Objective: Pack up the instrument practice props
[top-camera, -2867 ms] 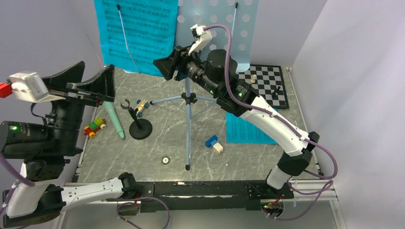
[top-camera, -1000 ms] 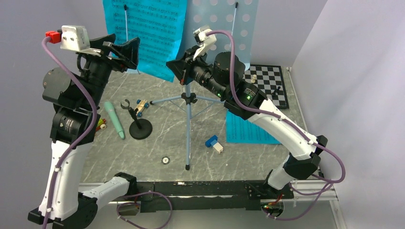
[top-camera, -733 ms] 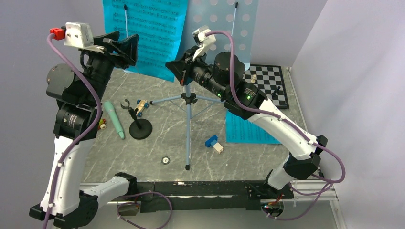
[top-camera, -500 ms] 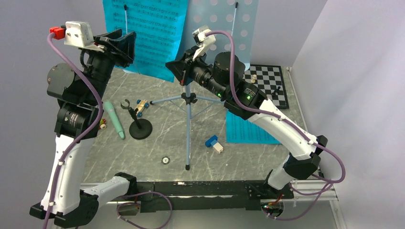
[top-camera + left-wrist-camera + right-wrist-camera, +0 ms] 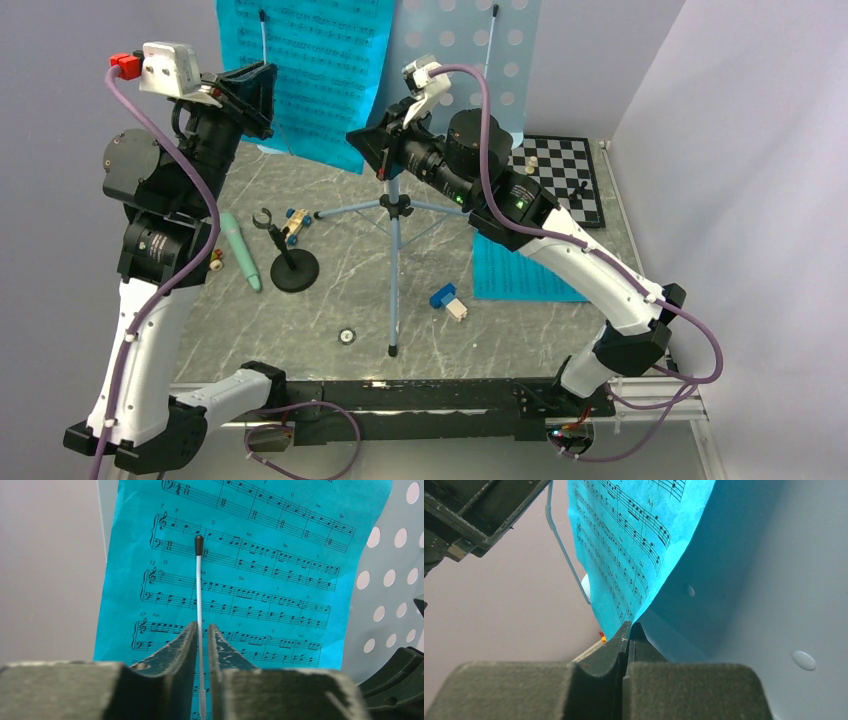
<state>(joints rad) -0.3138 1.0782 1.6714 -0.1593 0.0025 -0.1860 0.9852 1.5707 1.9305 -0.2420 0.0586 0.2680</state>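
On the desk of the music stand (image 5: 393, 250) a music sheet (image 5: 310, 70) is propped. To the stand's right a second sheet (image 5: 510, 275) is laid flat, a chessboard (image 5: 565, 180) behind it, a block (image 5: 449, 300) nearer the stand. To the stand's left are set a microphone (image 5: 240, 252), a holder (image 5: 295, 272) and a toy car (image 5: 293, 224).

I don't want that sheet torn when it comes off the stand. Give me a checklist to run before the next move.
1. The right gripper pinches the page at its lower corner: ok.
2. The retainer wire sits inside the left gripper: ok.
3. Left gripper clamped on the wire: not yet; a narrow gap shows.
4. Wire lifted off the page: ok, a gap shows between them.
5. The music stand upright: ok.
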